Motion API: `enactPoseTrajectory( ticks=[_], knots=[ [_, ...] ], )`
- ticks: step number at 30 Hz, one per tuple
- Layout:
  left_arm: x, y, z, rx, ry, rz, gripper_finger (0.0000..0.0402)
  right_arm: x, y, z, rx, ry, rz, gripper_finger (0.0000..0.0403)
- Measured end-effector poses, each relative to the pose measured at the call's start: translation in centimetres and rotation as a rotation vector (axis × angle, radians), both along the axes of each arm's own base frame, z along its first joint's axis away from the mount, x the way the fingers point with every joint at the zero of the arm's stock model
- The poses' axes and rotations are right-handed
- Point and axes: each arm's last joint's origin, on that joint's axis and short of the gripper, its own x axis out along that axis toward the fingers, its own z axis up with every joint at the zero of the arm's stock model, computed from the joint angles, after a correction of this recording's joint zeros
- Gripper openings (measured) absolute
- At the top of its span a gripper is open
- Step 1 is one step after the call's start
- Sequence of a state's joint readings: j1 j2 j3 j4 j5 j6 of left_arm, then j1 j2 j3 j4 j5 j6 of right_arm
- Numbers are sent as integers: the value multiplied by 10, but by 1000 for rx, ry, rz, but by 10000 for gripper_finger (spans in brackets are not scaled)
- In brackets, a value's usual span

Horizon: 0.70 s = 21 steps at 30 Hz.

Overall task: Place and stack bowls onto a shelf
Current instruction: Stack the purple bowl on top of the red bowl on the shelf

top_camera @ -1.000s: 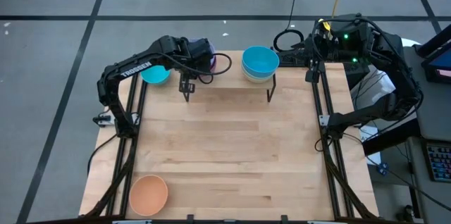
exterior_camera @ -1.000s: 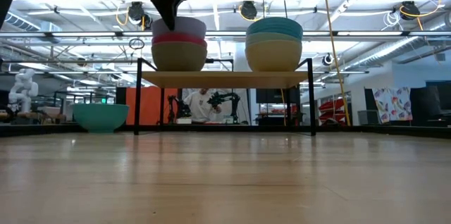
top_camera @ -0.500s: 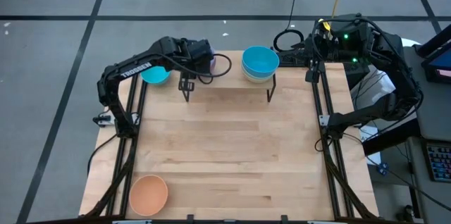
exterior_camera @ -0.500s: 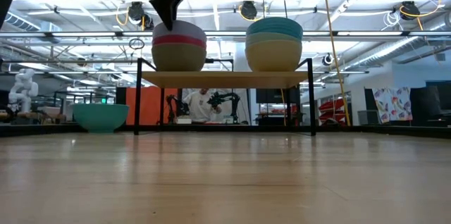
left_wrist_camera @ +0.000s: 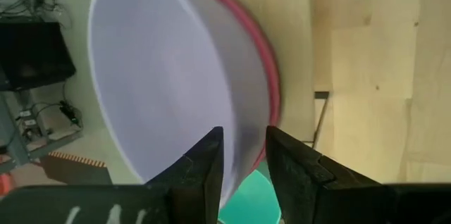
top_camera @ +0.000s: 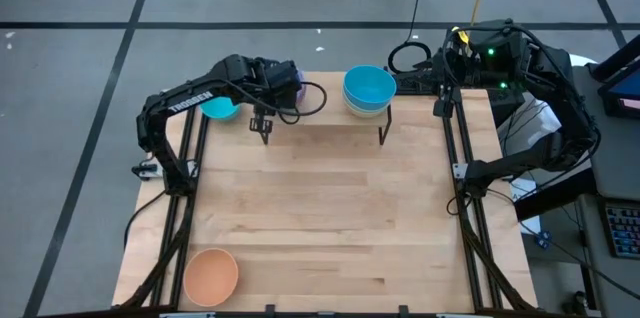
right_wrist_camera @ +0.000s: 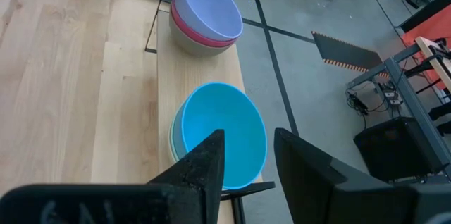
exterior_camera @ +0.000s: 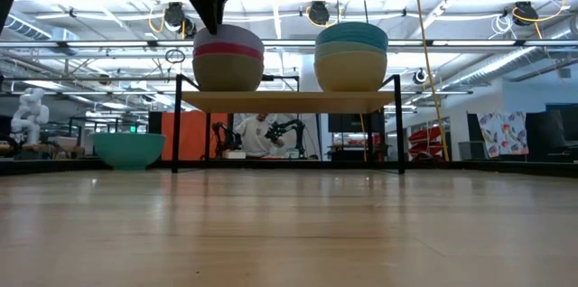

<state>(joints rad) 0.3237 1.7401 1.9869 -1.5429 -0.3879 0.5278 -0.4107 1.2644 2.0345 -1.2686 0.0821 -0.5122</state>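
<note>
My left gripper (top_camera: 268,98) (exterior_camera: 214,22) (left_wrist_camera: 244,162) reaches over the shelf (exterior_camera: 289,100) (top_camera: 330,118) at the table's far edge and is part open around the lavender bowl's rim. That bowl tops the left stack, nested in a magenta bowl (exterior_camera: 228,50) over an olive-grey one (exterior_camera: 228,75). The right stack (exterior_camera: 351,52) (top_camera: 369,90) has a cyan-blue bowl (right_wrist_camera: 218,132) on top. A further cyan-blue bowl (top_camera: 220,108) (exterior_camera: 129,149) stands on the table left of the shelf. An orange bowl (top_camera: 210,276) sits at the near left corner. My right gripper (right_wrist_camera: 248,155) waits open beyond the shelf's right end. My left gripper has let go of the lavender bowl's rim (left_wrist_camera: 236,136) on the side toward the table's left, with one finger (left_wrist_camera: 208,164) inside the bowl and the other (left_wrist_camera: 285,164) outside. The fingers come from above, pointing down. The bowl sits level, nested in the magenta bowl.
The shelf's black legs (top_camera: 383,133) stand on the far part of the tabletop (top_camera: 330,218). Black frame rails (top_camera: 465,208) run along both table sides. Cables (top_camera: 405,56) lie behind the shelf, and a person shows far off in the room (exterior_camera: 259,134).
The lavender bowl has settled lower into the magenta bowl, from riding a little high on it. My left gripper has opened slightly, letting go of the rim.
</note>
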Motion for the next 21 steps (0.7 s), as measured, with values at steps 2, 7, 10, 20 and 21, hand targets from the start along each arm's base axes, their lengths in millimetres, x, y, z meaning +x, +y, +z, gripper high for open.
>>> enactPoseTrajectory(
  ticks=[2, 7, 10, 20, 21],
  knots=[
    [-3, -1, 4, 18, -12, 3, 113, 0, 0, 0, 0, 0, 0, 118],
    [-12, -4, 14, 34, -49, 4, 113, 0, 0, 0, 1, -1, -1, 118],
    [-14, -4, 21, 55, -106, 2, 113, 0, 0, 0, 1, -1, -1, 118],
    [-10, -2, 31, 108, -238, -3, 110, 0, 0, 0, 2, -1, -1, 118],
    [-9, -1, 30, 112, -234, -3, 104, 0, 0, 0, 2, -1, -1, 118]
  ],
)
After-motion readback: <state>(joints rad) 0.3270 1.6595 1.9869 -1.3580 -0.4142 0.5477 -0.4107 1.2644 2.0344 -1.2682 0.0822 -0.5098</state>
